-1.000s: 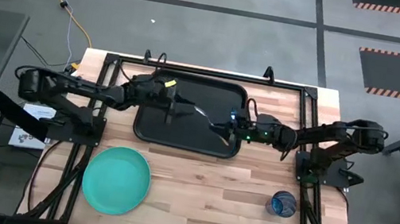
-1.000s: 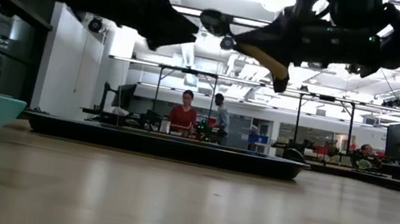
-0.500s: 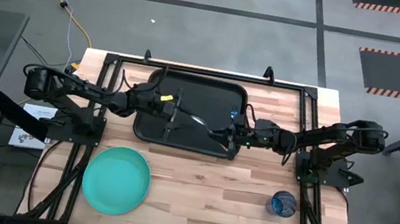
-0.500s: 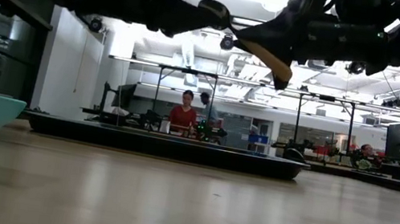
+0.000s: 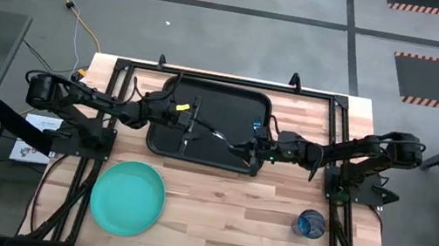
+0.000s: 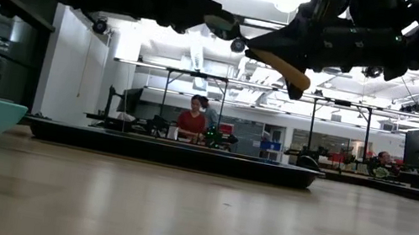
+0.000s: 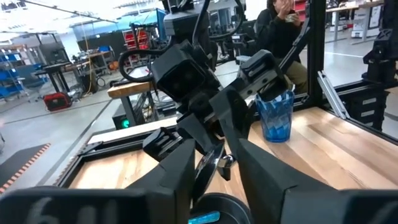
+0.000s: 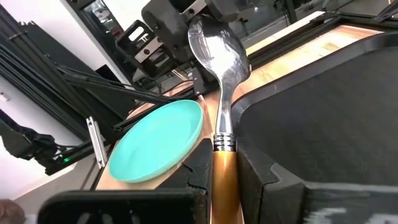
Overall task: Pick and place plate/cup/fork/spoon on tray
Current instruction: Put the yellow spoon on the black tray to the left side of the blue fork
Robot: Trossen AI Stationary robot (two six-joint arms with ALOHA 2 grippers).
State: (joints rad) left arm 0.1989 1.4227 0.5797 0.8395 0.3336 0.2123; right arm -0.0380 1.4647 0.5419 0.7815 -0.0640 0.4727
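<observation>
A spoon (image 5: 222, 135) with a steel bowl (image 8: 214, 40) and an orange handle hangs level above the black tray (image 5: 231, 103). My right gripper (image 5: 252, 149) is shut on its handle end. My left gripper (image 5: 194, 125) reaches in from the table's left. It is open, with its fingers on either side of the spoon's bowl (image 7: 208, 171). I cannot tell whether they touch it. The turquoise plate (image 5: 127, 198) lies on the table near the front left. The blue cup (image 5: 310, 224) stands upright at the front right. No fork shows. My right gripper pinches the spoon's orange handle (image 8: 224, 163) between its two fingers, close to where the steel neck begins. The fingers come level from the table's right and lie along the handle. The spoon is lifted clear above the tray, and its bowl points toward the left gripper.
Black frame rails (image 5: 337, 133) run along the table's far and side edges. Bare wood lies between the plate and the cup (image 5: 222, 221). In the low view, people stand in the room beyond the table (image 6: 192, 121).
My left gripper has moved toward the table's near edge, up to the spoon's bowl, which now lies between its fingers. My right gripper has kept the spoon level above the tray, shifting only a little toward the near edge.
</observation>
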